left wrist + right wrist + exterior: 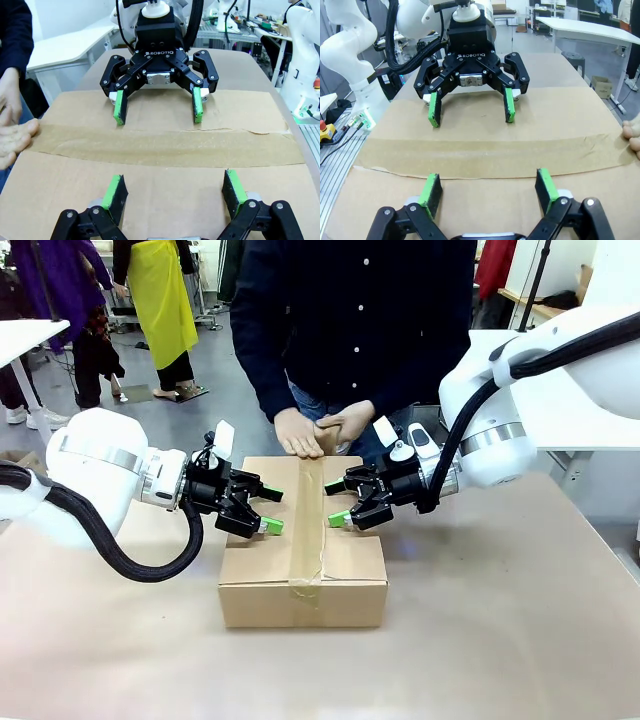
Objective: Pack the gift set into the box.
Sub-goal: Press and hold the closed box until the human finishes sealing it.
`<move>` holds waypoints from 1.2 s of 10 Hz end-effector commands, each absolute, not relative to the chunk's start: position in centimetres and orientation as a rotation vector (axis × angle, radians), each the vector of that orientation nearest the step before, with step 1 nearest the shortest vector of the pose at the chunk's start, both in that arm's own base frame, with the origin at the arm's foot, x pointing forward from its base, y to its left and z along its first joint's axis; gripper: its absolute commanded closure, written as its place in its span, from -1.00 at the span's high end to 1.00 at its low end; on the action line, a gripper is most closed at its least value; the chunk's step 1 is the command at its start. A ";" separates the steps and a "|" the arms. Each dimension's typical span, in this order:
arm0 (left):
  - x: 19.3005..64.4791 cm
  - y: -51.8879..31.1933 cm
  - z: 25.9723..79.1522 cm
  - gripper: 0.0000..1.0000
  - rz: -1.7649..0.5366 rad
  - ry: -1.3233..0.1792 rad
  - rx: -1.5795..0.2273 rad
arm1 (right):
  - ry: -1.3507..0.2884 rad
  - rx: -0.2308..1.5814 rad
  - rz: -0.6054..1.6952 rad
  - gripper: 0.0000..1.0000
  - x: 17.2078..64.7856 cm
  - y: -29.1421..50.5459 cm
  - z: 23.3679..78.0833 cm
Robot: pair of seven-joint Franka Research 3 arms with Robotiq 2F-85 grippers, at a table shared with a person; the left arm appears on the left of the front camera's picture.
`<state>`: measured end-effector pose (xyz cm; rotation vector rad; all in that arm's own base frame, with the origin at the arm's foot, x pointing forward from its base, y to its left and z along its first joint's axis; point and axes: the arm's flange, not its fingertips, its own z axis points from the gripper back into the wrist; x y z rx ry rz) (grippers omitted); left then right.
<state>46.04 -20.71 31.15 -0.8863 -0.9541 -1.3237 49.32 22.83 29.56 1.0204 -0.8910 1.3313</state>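
The left gripper [262,510], fingers spread, hovers over the left half of the closed cardboard carton [303,590] at mid-table. A strip of brown tape [309,530] seals its seam. The right gripper [337,503], also spread, faces it; the person's hands [320,432] rest on the far edge.

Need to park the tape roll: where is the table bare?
Bare table in front of the box and at its right. Crowded on top: left claw, right claw and the person's hands at the far edge.
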 end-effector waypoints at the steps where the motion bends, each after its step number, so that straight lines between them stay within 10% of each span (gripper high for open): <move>1: 45.9 -20.7 30.8 1.00 -1.333 -0.958 -0.882 | -0.887 1.015 1.330 1.00 49.3 22.8 29.3; 12: 45.9 -20.7 30.8 1.00 -1.333 -0.958 -0.882 | -0.887 1.015 1.330 1.00 49.3 22.8 29.3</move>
